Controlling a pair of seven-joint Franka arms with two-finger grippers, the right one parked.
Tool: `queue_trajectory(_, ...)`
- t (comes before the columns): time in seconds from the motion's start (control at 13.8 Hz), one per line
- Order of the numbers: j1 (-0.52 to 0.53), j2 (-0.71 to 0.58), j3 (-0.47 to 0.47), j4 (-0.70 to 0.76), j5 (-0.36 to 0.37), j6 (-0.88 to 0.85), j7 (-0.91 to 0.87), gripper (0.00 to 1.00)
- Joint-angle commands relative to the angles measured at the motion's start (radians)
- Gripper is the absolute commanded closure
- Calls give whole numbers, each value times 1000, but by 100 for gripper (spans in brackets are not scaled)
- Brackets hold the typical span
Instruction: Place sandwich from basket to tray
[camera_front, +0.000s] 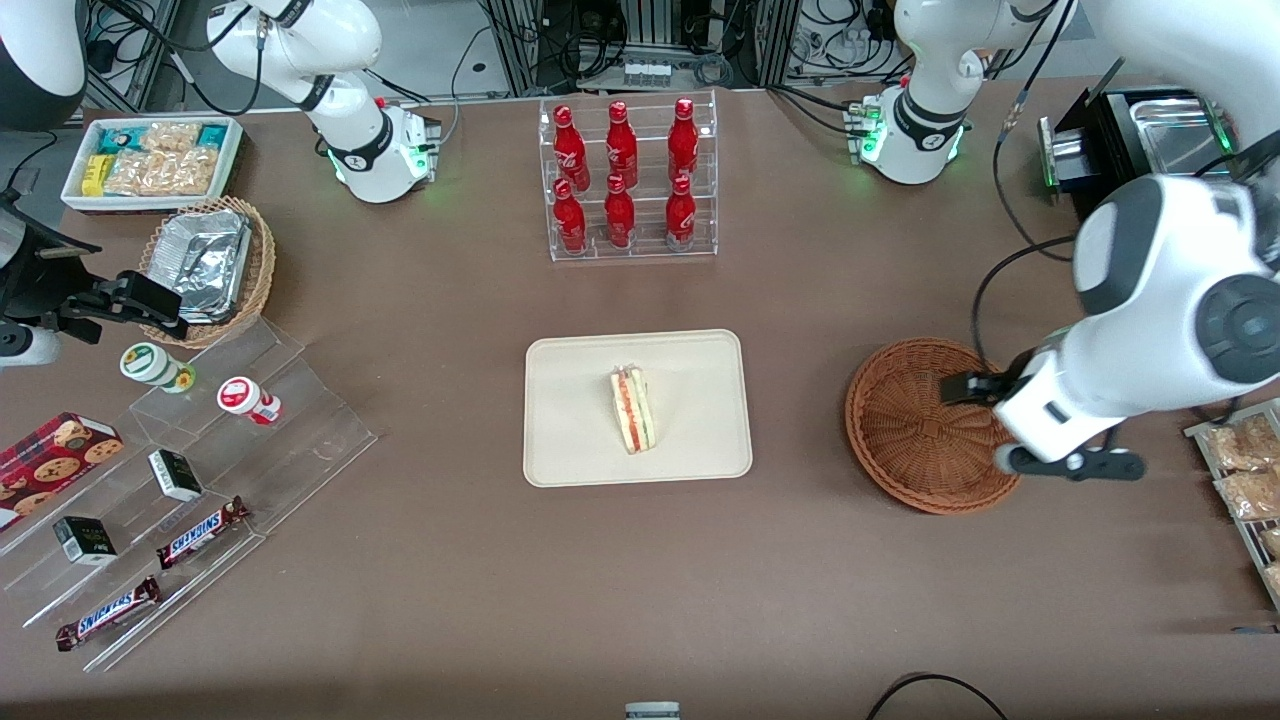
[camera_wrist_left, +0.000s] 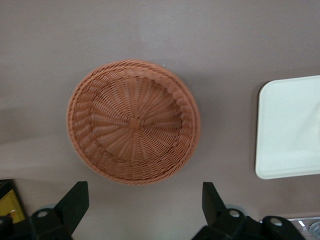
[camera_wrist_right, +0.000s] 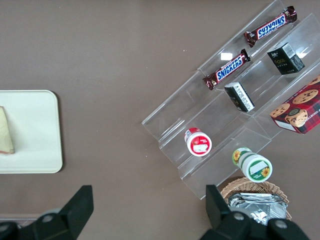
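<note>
The sandwich (camera_front: 632, 408) lies on its side near the middle of the cream tray (camera_front: 560, 440), its red, white and green filling edge showing. One corner of the sandwich (camera_wrist_right: 5, 131) also shows on the tray (camera_wrist_right: 35, 135) in the right wrist view. The reddish-brown wicker basket (camera_front: 915, 425) stands empty beside the tray, toward the working arm's end. My gripper (camera_front: 1020, 425) hangs above the basket's rim on the side away from the tray. In the left wrist view the gripper (camera_wrist_left: 144, 205) is open with nothing between its fingers, and both the basket (camera_wrist_left: 134, 121) and the tray (camera_wrist_left: 290, 125) lie below.
A clear rack of red bottles (camera_front: 627, 180) stands farther from the front camera than the tray. Toward the parked arm's end are acrylic steps (camera_front: 200, 480) with snacks, a tan basket holding a foil container (camera_front: 205, 265) and a white snack bin (camera_front: 150, 160). Packets lie in a rack (camera_front: 1245, 470) beside my arm.
</note>
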Motion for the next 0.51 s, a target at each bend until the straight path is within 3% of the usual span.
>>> queue_trajectory(0.0, 37, -100, -6, -79, -10, -36, 37, 0)
queue_trajectory(0.43, 84, -244, -6, -160, -10, -99, 100, 0)
